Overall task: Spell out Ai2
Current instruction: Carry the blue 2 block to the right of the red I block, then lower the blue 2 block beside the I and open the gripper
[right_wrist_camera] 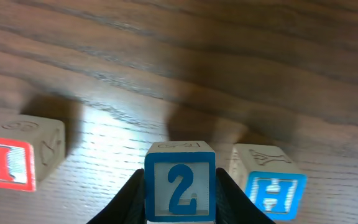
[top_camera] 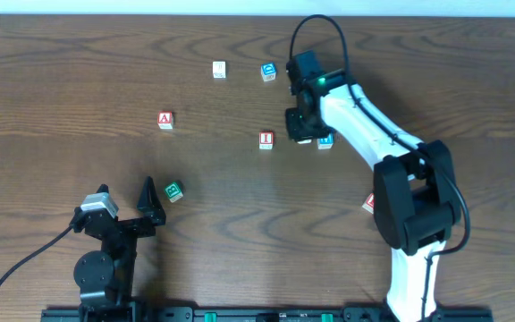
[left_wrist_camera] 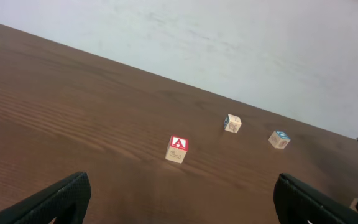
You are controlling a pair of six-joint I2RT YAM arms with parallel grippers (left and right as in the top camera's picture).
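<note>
Overhead, step: right gripper (top_camera: pixel 304 132) mid counter (top_camera: pixel 61 63), toward the far edge, between I block (top_camera: pixel 266 139) and H block (top_camera: pixel 325 140); likely seating the 2 right of I.
Overhead, next: release, then fetch A block (top_camera: pixel 165 120) (well toward the left edge) to sit beside I.
Overhead, count: seven loose blocks (one red block (top_camera: pixel 367 204) half hidden by the right arm (top_camera: pixel 365 116)).
Left wrist, left gripper (left_wrist_camera: pixel 182 186): spread wide, empty, by the near edge.
Right wrist, 2 block (right_wrist_camera: pixel 180 186): clamped between the fingers (right_wrist_camera: pixel 132 196); lifted or resting, cannot tell.

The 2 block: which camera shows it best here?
Right wrist: the 2 block fills the foreground, blue numeral facing the camera, clamped by the right gripper. Overhead, that gripper covers nearly all of it; the left wrist view misses it.
</note>
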